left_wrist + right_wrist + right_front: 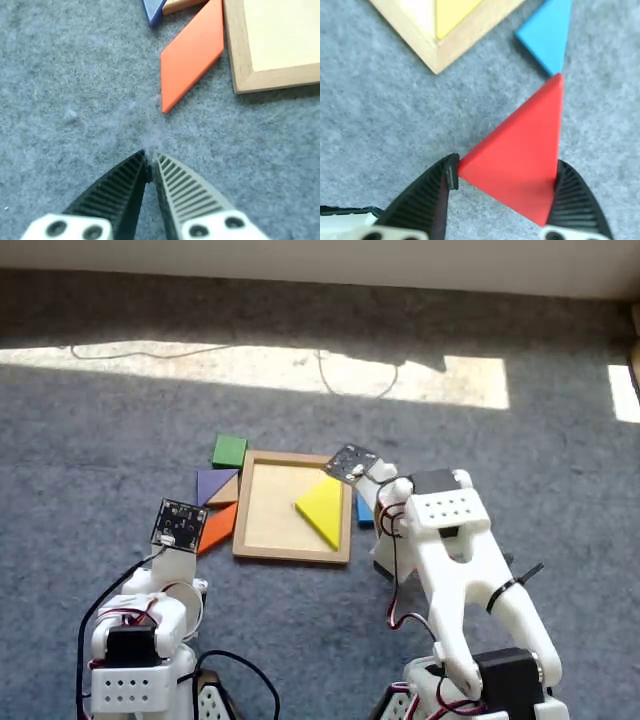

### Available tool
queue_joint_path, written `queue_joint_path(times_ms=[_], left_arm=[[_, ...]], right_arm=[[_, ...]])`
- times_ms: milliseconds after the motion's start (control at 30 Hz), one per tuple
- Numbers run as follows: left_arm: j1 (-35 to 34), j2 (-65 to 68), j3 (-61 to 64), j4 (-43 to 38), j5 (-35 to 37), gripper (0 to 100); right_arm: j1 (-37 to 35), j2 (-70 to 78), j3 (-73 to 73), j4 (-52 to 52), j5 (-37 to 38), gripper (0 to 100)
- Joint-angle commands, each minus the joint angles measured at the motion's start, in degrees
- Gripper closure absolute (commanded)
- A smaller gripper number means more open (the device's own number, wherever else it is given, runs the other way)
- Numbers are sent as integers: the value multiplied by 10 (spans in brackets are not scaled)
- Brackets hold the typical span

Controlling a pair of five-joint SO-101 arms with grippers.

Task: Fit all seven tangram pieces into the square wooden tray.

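1. Square wooden tray [292, 552] sits flat on the grey-blue carpet [120, 440], pale floor, raised light-wood rim all round.
2. One piece is in: the yellow triangle [323, 508] lies flat on the tray floor over at the 3 o'clock side, its long edge running along that rim.
3. Outside the tray, at about 11 o'clock, there's the green square [229, 451], just off the corner.
4. At 9 to 10 o'clock, a purple triangle [210, 484], with a tan piece [227, 491] tucked between it and the rim.
5. Down at 8 o'clock, the orange parallelogram [217, 528] lies slanted, its upper end right by the tray's edge.
6. The left gripper [150, 157] is pressed closed on nothing, tips together over bare carpet, the parallelogram's lower point just ahead of it.
7. Over at 3 o'clock of the tray, the blue triangle [364, 512] lies flat on the carpet just outside the rim.
8. Beyond it, the red triangle [520, 150], tip to tip with the blue one.
9. The right gripper [506, 171] is clamped on that red triangle, one black finger [432, 195] at a corner, the other against the opposite edge.
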Motion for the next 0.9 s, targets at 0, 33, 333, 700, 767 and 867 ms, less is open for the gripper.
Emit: queue_joint_path(times_ms=[0,33,333,700,767,867], left_arm=[[-3,-20,11,2,-4,993],[-3,-20,11,2,-4,993],[-3,-20,11,2,-4,993],[-3,-20,11,2,-4,993],[-3,-20,11,2,-4,993],[-3,-20,11,2,-4,993]], right_arm=[[-48,-42,-40,-25,2,819],[-58,-42,-46,-35,2,819],[-163,-40,-73,-217,-47,819],[-211,118,-77,-453,-47,819],[-212,142,-93,-470,-47,819],[-212,175,-126,-471,-47,818]])
